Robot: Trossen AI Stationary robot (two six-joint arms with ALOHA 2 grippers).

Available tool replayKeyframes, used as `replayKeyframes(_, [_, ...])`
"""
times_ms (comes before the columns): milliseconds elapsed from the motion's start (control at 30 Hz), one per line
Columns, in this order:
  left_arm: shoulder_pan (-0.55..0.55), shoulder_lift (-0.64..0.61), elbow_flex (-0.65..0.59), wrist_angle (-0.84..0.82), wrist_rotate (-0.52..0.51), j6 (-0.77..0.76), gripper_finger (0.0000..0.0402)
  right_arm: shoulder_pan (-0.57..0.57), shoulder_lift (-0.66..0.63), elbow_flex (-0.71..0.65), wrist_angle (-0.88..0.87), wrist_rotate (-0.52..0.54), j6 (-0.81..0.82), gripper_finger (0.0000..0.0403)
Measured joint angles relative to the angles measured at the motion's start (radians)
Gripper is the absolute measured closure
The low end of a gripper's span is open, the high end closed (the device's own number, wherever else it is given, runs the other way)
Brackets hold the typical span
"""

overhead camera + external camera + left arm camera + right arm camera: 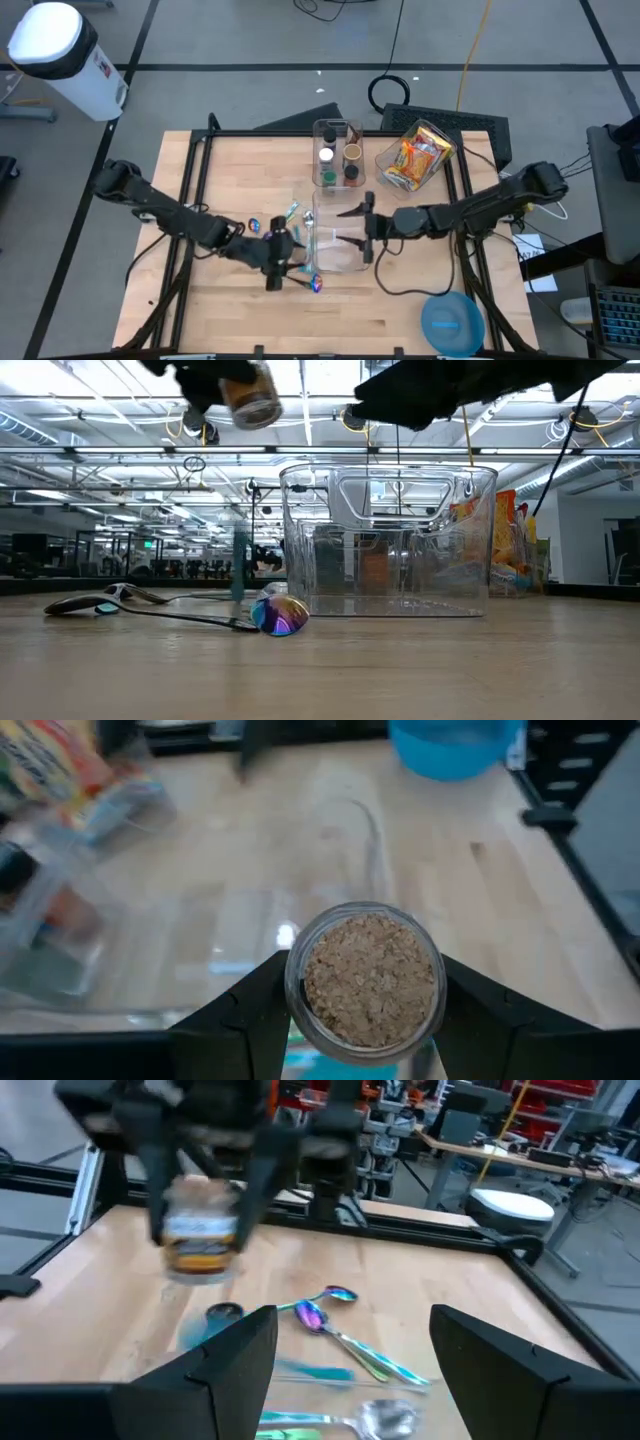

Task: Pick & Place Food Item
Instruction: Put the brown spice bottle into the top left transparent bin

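From above, a wooden desk (240, 320) carried a clear plastic bin (338, 243) at its centre. The left gripper (277, 252) hung just left of the bin, above iridescent spoons (314, 284). The right gripper (362, 230) sat over the bin's right side. Behind stood a rack of spice jars (338, 154), a snack container (415, 156) and, at the near edge, a blue bowl (452, 322).

At desk level, a small jar (249, 398) hung in the air, left of the bin (388, 540) and higher than its rim; an iridescent spoon (278, 615) lay on the desk below it.

The left wrist view showed the left jaws pinching the jar (364, 982), its top showing tan granules.

The right wrist view showed the right jaws spread, holding nothing.
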State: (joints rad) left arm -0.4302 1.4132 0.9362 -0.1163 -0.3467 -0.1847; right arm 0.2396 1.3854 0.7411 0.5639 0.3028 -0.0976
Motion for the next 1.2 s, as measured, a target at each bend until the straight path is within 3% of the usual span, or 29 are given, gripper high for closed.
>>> replayKeyframes(167, [0.048,0.008,0.01,-0.037,-0.023,-0.003,0.0205,-0.004,0.121,0.042,0.072,-0.118,0.034,0.0149])
replayKeyframes(767, [0.048,0.008,0.01,-0.034,-0.083,-0.029,0.0205,-0.003,0.406,0.318,-0.011,-0.142,0.035,0.0111])
replayKeyframes(900, [0.047,0.008,0.01,-0.023,-0.081,-0.027,0.0205,-0.003,0.414,0.325,-0.012,-0.144,0.032,0.0131])
replayKeyframes(1133, [0.041,0.007,0.011,-0.018,-0.081,-0.016,0.0201,-0.003,0.407,0.326,-0.006,-0.146,0.03,0.022])
replayKeyframes(1200, [0.041,0.008,0.011,-0.019,-0.08,-0.017,0.02,-0.003,0.407,0.326,-0.006,-0.146,0.03,0.0223])
